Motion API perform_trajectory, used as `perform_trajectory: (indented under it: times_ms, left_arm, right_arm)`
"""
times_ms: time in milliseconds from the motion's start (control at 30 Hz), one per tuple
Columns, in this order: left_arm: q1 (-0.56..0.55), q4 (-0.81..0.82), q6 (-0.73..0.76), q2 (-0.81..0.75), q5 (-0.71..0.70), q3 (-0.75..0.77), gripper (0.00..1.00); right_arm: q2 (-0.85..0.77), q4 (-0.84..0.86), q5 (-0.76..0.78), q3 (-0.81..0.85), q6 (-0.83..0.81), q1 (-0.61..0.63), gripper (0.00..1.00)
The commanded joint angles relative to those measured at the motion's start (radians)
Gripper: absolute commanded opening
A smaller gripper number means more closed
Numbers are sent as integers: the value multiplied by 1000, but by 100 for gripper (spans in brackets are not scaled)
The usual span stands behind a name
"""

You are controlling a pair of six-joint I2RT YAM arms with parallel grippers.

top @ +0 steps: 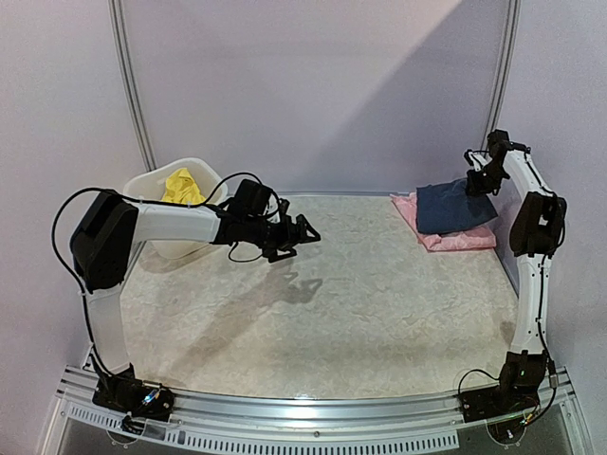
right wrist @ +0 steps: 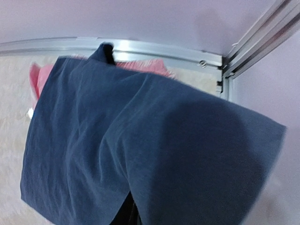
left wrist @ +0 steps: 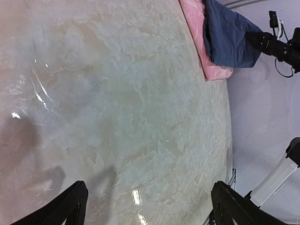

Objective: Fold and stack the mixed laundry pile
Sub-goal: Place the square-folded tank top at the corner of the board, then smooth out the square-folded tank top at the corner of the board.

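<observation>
The navy top (top: pixel 453 207) lies folded on the pink piece (top: pixel 457 240) at the back right of the table. My right gripper (top: pixel 477 182) is opening at the navy top's far right edge to let it go. In the right wrist view the navy top (right wrist: pixel 140 150) drapes over the jaws and hides most of them, and the pink piece (right wrist: pixel 40 77) shows beyond it. The yellow piece (top: pixel 182 187) sits crumpled in the white tub (top: pixel 142 187) at the back left. My left gripper (top: pixel 305 232) is open and empty above the table's middle left, its jaws wide apart in the left wrist view (left wrist: pixel 150 197).
The pale marbled table top (top: pixel 351 294) stretches between the arms. A metal rail (right wrist: pixel 140 47) and a corner post run behind the stack. The left wrist view also shows the navy top (left wrist: pixel 229 35), the pink piece (left wrist: pixel 197 28) and the right arm (left wrist: pixel 276 44).
</observation>
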Motion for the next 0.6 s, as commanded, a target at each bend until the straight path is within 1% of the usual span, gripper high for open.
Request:
perform_trajectory:
  times_ms: [0,100,167,267,333,367,400,433,467,500,567]
  left_arm:
    - [-17,-21,-1,-1,6,1,94]
    - [-23,-15,-7,3,9,2,94]
    - [-26,-15,-7,0,9,3,94]
    - [-32,-40,18,-13,-8,10,94]
    - [-33,-94,68,-29,-42,25,94]
    - [-33,-154,106,-39,-70,40,95]
    - [-33,-215,161,-50,-130,60,97]
    - [-34,-279,222,-64,-197,83,99]
    - [-36,-341,299,-76,-270,105,99]
    - [-36,-387,352,-90,-337,126,100]
    - [-36,-453,440,-118,-459,144,100]
  right_arm:
    - [9,123,47,13,0,1,30]
    - [6,141,51,12,21,1,53]
    - [-9,133,54,9,34,1,58]
    - [-51,116,63,-25,40,2,61]
    - [-127,122,70,-116,39,1,65]
    - [-163,137,81,-172,38,1,69]
    - [-229,164,96,-244,34,1,74]
    - [-272,198,115,-316,31,2,84]
    - [-334,244,135,-403,24,3,96]
    - [-413,308,154,-485,17,2,98]
    - [-519,381,153,-630,-1,2,99]
